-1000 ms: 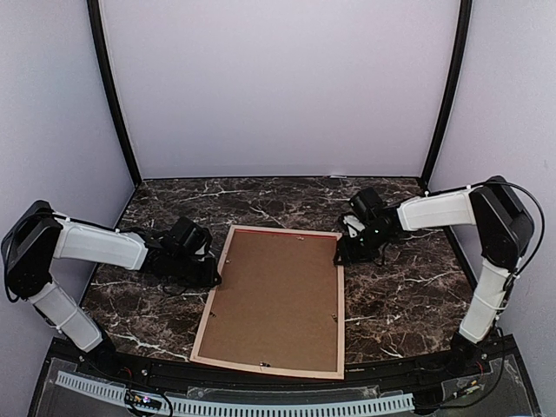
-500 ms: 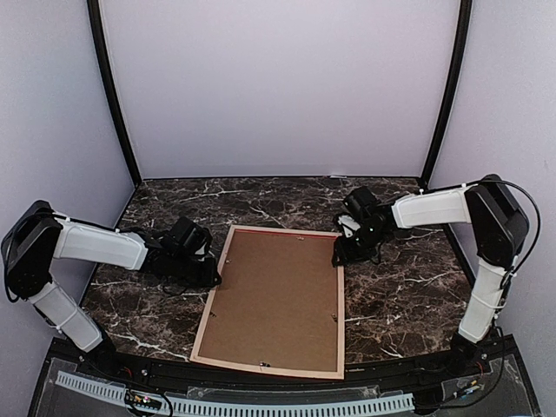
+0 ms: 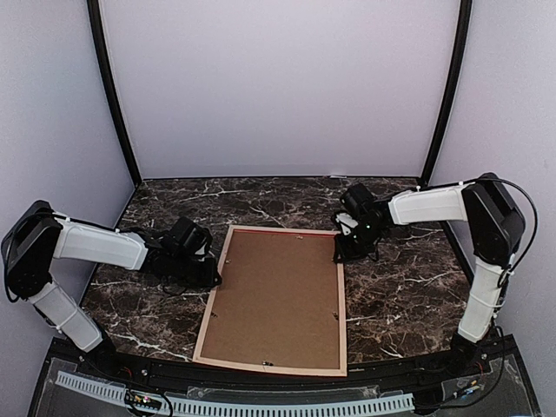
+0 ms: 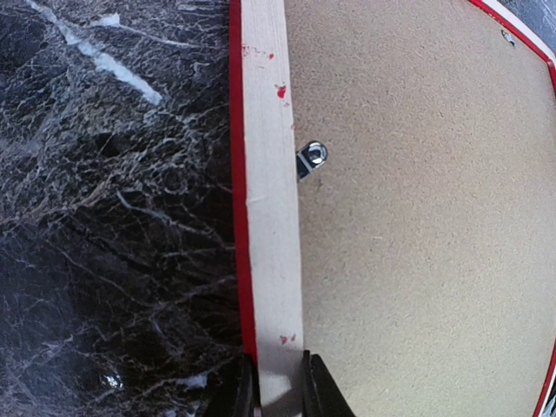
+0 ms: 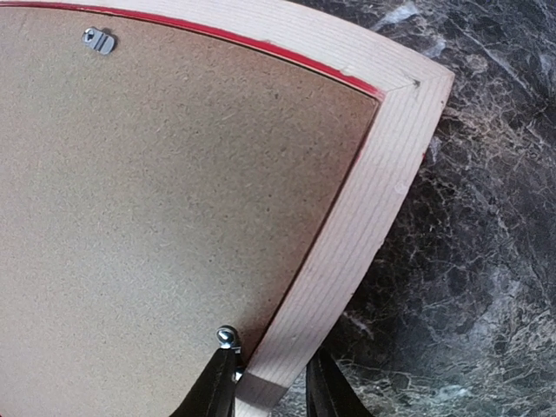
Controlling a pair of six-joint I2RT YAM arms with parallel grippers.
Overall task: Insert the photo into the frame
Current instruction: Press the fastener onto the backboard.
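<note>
Top external shows the frame [image 3: 211, 295] face down, brown board [image 3: 274, 300] seated, photo unseen, perhaps already beneath; left fingers narrowly pinch one side rail, right fingers stand part open around the other

The frame's [image 4: 269, 174] pale rail fills the gap between the left gripper's [image 4: 278, 387] fingers. Ahead, a metal turn clip [image 4: 310, 158] juts over the backing board [image 4: 417, 226]. Open marble table [image 4: 113, 217] lies on its outer side. The right gripper [image 5: 269, 382] straddles the rail too, with a screw [image 5: 227, 334] by its inner finger and open table outward.
</note>
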